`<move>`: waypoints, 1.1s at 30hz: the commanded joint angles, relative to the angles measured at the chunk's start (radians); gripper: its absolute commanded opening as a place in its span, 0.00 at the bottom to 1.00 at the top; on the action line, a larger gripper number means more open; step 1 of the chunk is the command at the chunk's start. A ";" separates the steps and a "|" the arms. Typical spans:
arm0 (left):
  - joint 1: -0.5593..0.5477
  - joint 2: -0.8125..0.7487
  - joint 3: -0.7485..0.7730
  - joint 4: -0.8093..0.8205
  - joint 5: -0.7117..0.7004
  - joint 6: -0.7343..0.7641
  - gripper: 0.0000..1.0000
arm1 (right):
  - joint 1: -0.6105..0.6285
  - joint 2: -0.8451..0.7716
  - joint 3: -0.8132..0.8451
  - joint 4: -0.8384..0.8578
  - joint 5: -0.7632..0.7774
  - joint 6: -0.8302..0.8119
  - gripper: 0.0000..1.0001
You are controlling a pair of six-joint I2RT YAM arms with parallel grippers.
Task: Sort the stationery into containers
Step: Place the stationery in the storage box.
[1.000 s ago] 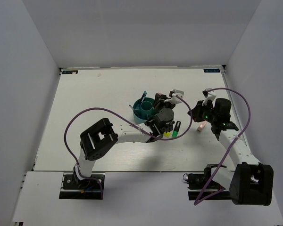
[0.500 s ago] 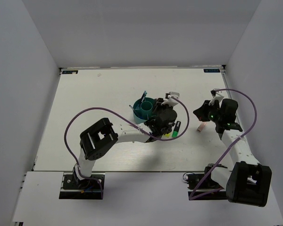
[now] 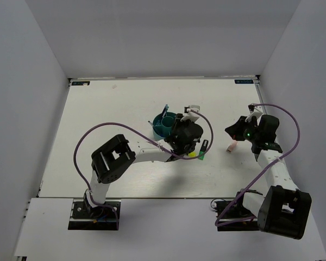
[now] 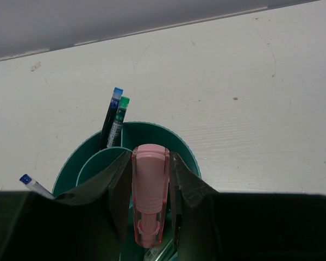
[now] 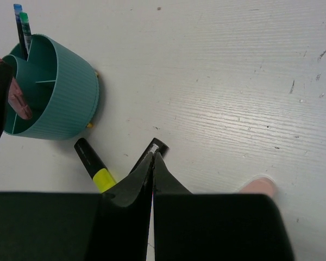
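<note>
While L end effector [image 4: 149,163] pinches pink marker [image 4: 149,201], half-hiding organizer [image 4: 164,131], R end effector [image 5: 152,160] seems closed.

White links [image 3: 146,156], black joints [image 3: 113,157], purple cables [image 3: 79,152]; left gripper [image 4: 148,166] black.

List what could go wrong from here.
1. The pink marker in the left gripper appears to hang over an inner wall of the teal organizer; released here, it might catch or bounce out.
2. The upright pens stand close ahead; pushing forward could knock them.
</note>
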 commanded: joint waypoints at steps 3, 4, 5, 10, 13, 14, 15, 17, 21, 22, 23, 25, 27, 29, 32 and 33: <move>0.014 0.005 -0.004 -0.046 -0.018 -0.058 0.01 | -0.022 -0.003 0.020 0.029 -0.054 0.020 0.00; 0.011 0.006 -0.004 -0.052 -0.016 -0.064 0.01 | -0.025 -0.003 0.018 0.029 -0.060 0.022 0.00; 0.014 0.005 -0.003 -0.072 -0.016 -0.075 0.01 | -0.029 -0.004 0.017 0.031 -0.066 0.020 0.00; 0.004 -0.007 -0.018 -0.106 -0.010 -0.119 0.14 | -0.043 -0.001 0.018 0.031 -0.086 0.026 0.00; -0.002 -0.015 -0.026 -0.103 -0.010 -0.118 0.32 | -0.049 0.000 0.020 0.031 -0.089 0.029 0.00; -0.005 -0.020 -0.030 -0.107 -0.009 -0.121 0.37 | -0.052 0.002 0.020 0.031 -0.091 0.029 0.00; -0.009 -0.024 -0.034 -0.110 -0.007 -0.122 0.47 | -0.054 0.000 0.020 0.031 -0.094 0.034 0.00; -0.011 -0.030 -0.034 -0.110 -0.004 -0.127 0.55 | -0.060 0.002 0.021 0.029 -0.099 0.032 0.00; -0.019 -0.038 -0.029 -0.112 0.001 -0.130 0.65 | -0.066 -0.001 0.026 0.022 -0.102 0.034 0.00; -0.020 -0.044 -0.029 -0.113 0.002 -0.128 0.66 | -0.066 -0.003 0.024 0.022 -0.103 0.034 0.00; -0.022 -0.046 -0.031 -0.112 0.002 -0.130 0.66 | -0.069 -0.001 0.026 0.017 -0.106 0.036 0.00; -0.029 -0.065 -0.032 -0.112 0.005 -0.130 0.66 | -0.072 -0.003 0.032 0.009 -0.106 0.025 0.07; -0.035 -0.081 -0.032 -0.104 0.011 -0.122 0.66 | -0.077 -0.006 0.037 0.000 -0.108 0.011 0.19; -0.057 -0.107 -0.031 -0.100 0.019 -0.106 0.66 | -0.082 -0.004 0.049 -0.047 -0.102 -0.016 0.49; -0.092 -0.165 -0.026 -0.075 0.019 -0.070 0.56 | -0.091 -0.001 0.080 -0.125 -0.074 -0.059 0.72; -0.101 -0.177 -0.032 -0.072 0.025 -0.047 0.51 | -0.092 -0.001 0.095 -0.139 -0.068 -0.069 0.72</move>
